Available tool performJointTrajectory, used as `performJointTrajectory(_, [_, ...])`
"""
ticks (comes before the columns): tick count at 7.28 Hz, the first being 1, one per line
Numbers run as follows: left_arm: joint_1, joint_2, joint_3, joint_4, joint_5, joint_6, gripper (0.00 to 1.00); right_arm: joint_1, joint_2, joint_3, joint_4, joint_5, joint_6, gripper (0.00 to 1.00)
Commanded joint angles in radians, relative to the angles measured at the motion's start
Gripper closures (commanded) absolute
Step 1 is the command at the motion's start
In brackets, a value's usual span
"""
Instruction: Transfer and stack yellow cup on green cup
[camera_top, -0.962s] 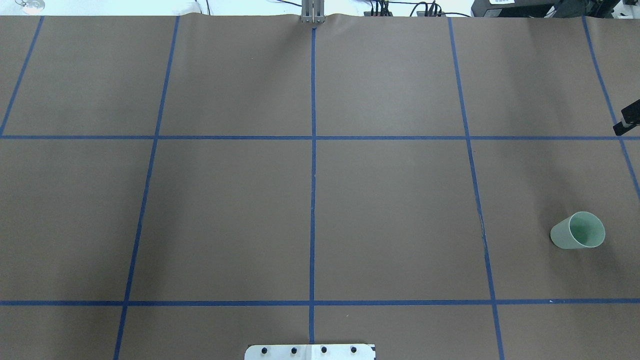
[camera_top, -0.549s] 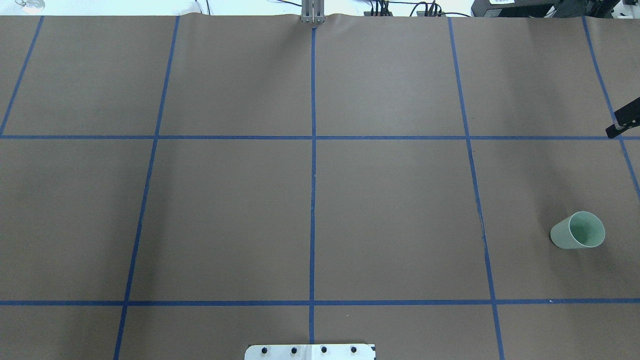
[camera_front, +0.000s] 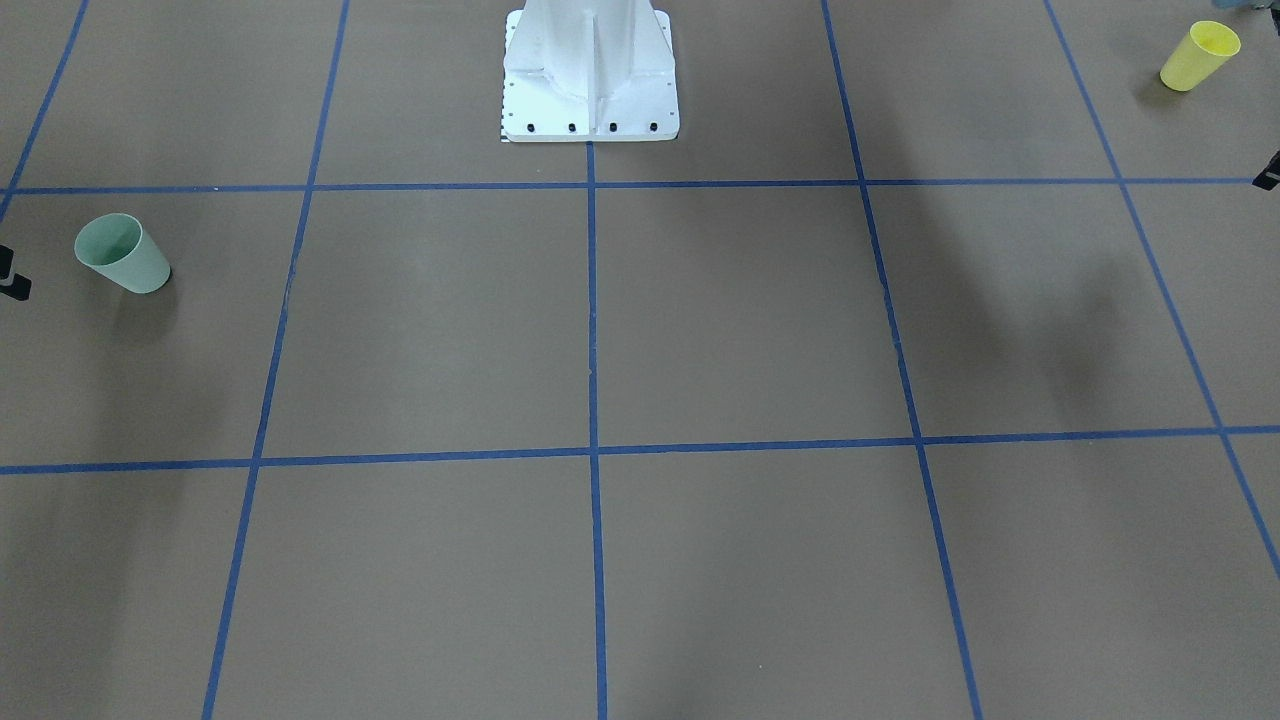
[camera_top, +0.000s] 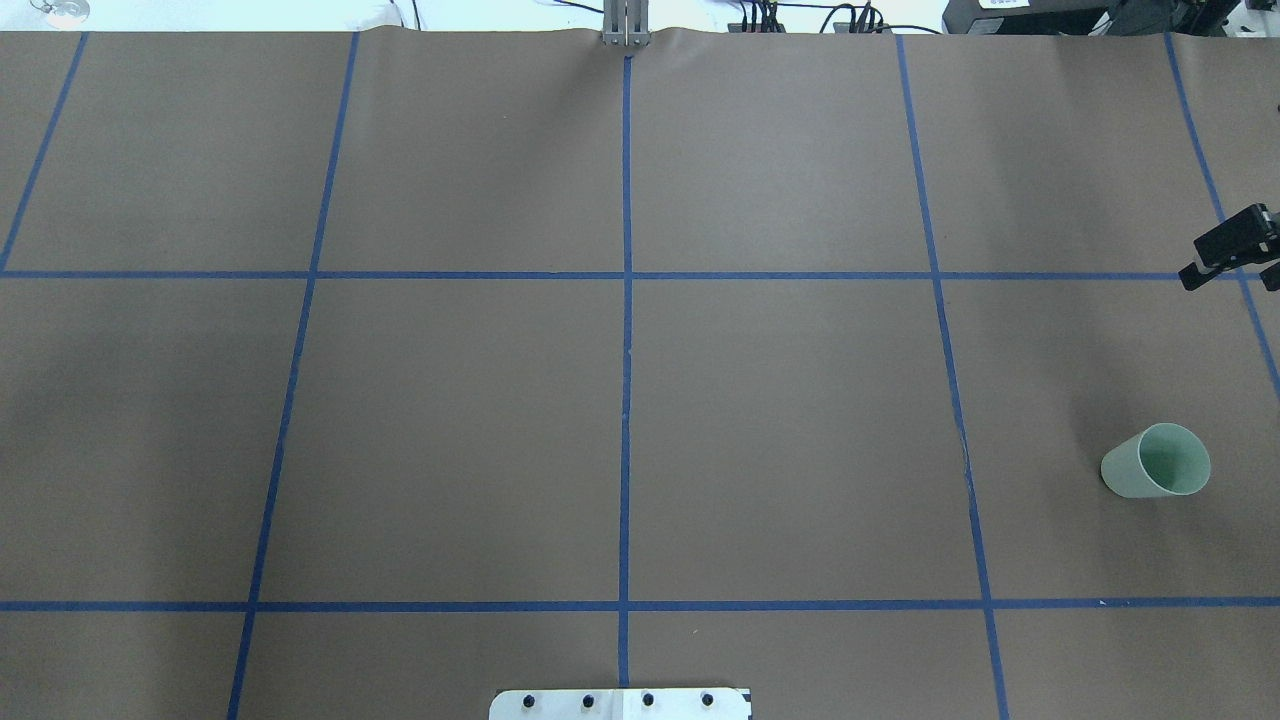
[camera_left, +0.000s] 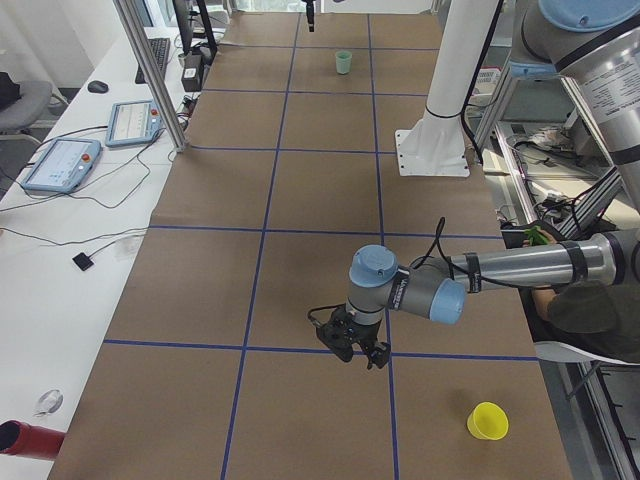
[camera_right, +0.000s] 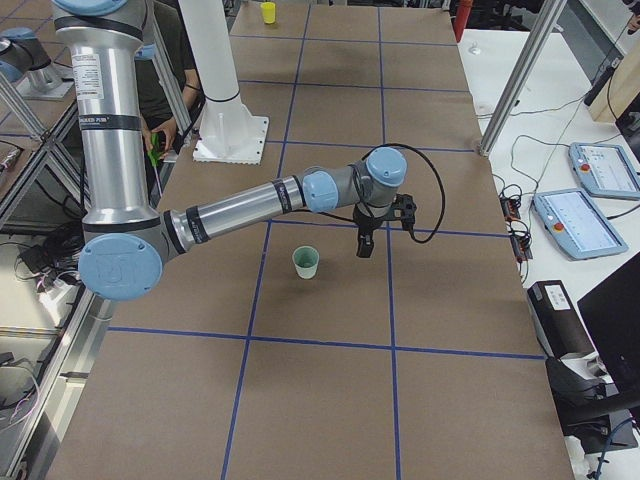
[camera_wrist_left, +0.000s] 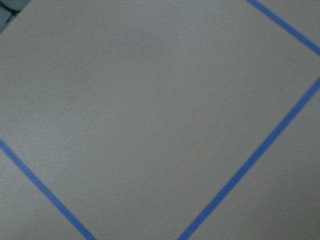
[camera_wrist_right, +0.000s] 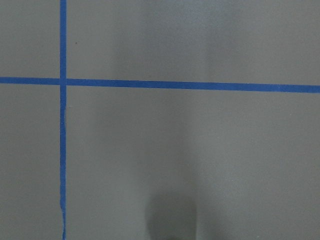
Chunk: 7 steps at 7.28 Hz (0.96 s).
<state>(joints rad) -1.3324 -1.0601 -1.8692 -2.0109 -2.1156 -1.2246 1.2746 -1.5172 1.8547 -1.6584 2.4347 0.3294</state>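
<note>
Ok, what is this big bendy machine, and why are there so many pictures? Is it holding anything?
It is a robot with two metal arms, each ending in a pincer. Cameras watch from above, across the table, both ends, and each wrist; the wrist pictures show only brown paper with blue tape lines. On the table stand a small pale green plastic cup and, far away, a small bright yellow plastic cup. The right pincer hovers near the green cup, looking open; the left pincer hangs on the yellow cup's side. Neither holds anything.
</note>
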Motion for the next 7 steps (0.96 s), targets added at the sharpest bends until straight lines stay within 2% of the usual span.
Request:
performJointTrajectory(1, [0.178, 0.011, -0.001, -0.057, 0.170, -0.346, 0.00, -0.020, -0.001, 0.003, 0.011, -0.002, -0.003, 0.00])
performJointTrajectory(3, [0.342, 0.014, 0.001, 0.001, 0.341, -0.624, 0.00, -0.053, 0.006, 0.006, 0.012, -0.018, -0.001, 0.00])
performJointTrajectory(5, [0.474, -0.009, -0.008, 0.236, 0.437, -0.903, 0.00, -0.098, 0.012, 0.006, 0.012, -0.035, -0.001, 0.00])
performJointTrajectory(7, [0.591, -0.130, -0.016, 0.603, 0.421, -1.135, 0.00, -0.112, 0.026, 0.006, 0.012, -0.042, -0.001, 0.00])
